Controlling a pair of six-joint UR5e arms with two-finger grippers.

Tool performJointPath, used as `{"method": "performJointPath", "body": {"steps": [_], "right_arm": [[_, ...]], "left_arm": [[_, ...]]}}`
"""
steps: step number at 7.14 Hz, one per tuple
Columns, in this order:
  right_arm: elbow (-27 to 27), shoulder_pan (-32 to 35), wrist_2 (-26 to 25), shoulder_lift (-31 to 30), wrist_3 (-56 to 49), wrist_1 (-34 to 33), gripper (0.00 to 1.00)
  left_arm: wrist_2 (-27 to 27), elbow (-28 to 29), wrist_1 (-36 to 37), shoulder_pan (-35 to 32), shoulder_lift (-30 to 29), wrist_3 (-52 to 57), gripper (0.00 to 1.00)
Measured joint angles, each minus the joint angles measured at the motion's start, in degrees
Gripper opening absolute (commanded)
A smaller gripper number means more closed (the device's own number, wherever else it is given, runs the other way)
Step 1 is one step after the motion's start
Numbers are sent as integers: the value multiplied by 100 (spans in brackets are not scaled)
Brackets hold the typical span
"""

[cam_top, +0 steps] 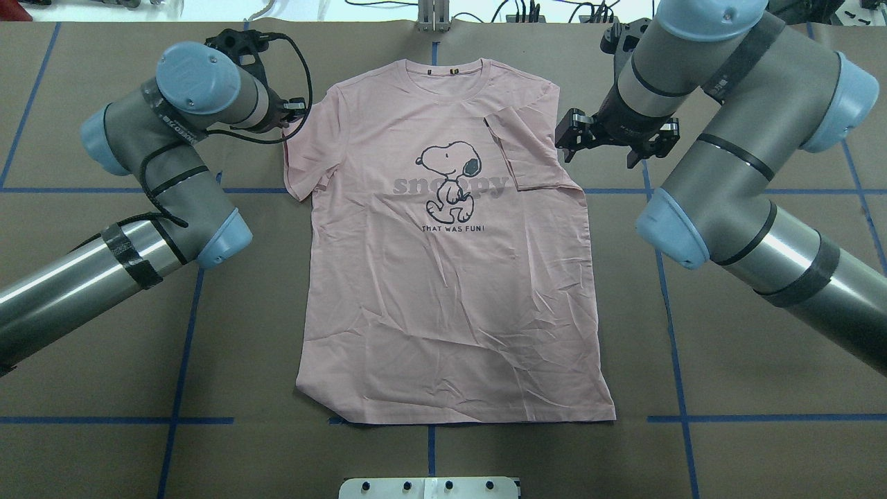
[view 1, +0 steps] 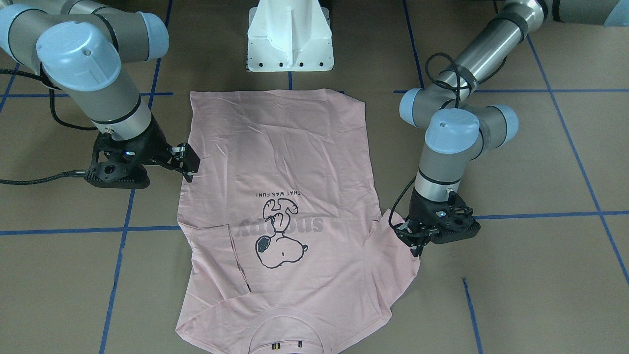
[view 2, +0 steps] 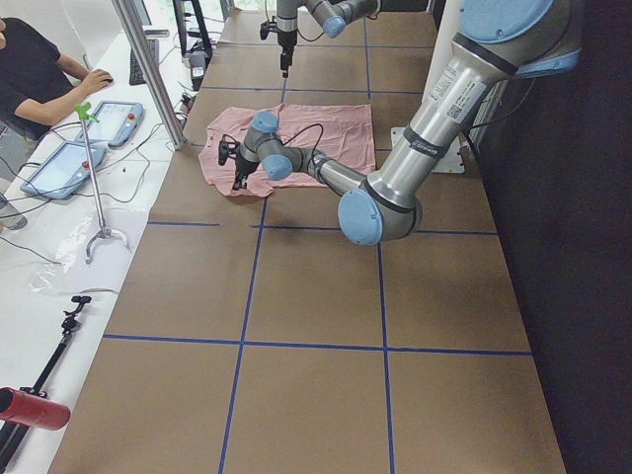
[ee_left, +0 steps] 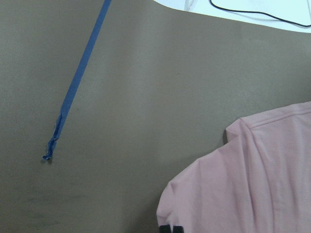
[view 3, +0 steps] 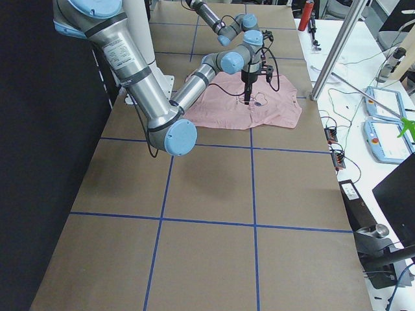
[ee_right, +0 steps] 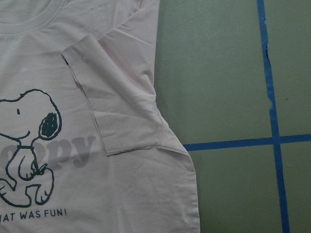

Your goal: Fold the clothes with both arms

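My right pincer hangs wide, folded sleeve near it done; left pincer sits at the flat sleeve to tuck it, grip shut.

- The left arm enters the overhead view from 8 o'clock. It bends sharply at the elbow and reaches on toward 1 o'clock.
- The left gripper sits low with its fingers pointing down. They are pressed together.
- The right arm enters from 4 o'clock and folds at the elbow toward 11 o'clock.
- The right gripper hangs with its fingers pointing down, and the gap between them is wide.
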Motion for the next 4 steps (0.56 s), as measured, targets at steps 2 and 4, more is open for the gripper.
{"method": "performJointPath", "body": {"steps": [2,4], "right_arm": [[5,-6,2,-45,8,132,100],[5,-5,7,-50,9,147,100]], "left_arm": [[16,577,252,268,-868,-800,0],[48,1649,-192,582,-1670,-1494,0]]}}
